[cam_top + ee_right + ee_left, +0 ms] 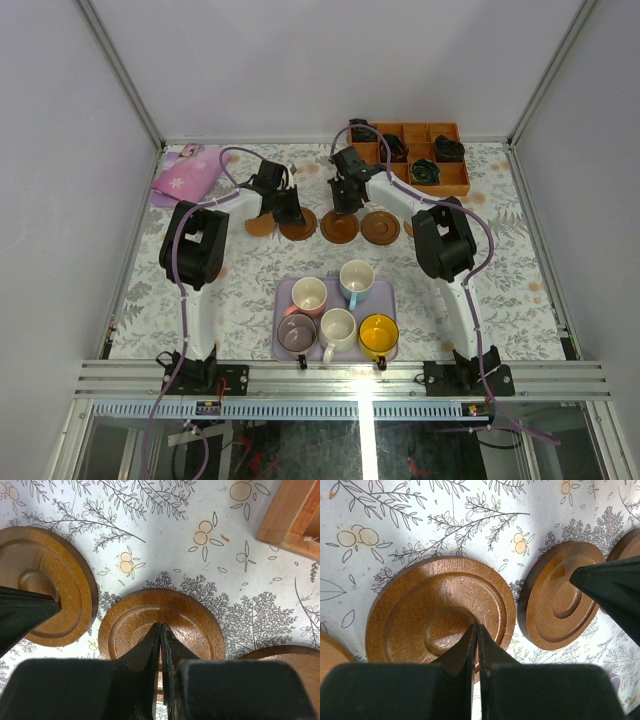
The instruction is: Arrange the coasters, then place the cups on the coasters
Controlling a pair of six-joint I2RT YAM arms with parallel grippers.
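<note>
Several brown coasters lie in a row across the far half of the table, among them one (261, 226) at the left and one (381, 226) at the right. My left gripper (292, 212) is shut, its tips (477, 627) over the middle of a coaster (440, 610). The right gripper (345, 200) is also shut, tips (161, 625) over the neighbouring coaster (200, 625). Neither holds anything. Pink (309, 295), light blue (356, 278), purple (297, 332), white (337, 328) and yellow (378, 334) cups stand on the lavender tray (283, 292).
An orange-brown compartmented wooden box (455, 180) with dark items stands at the back right, its corner (295, 515) close to the right gripper. A pink patterned packet (185, 175) lies at the back left. The two grippers work close together, about one coaster apart.
</note>
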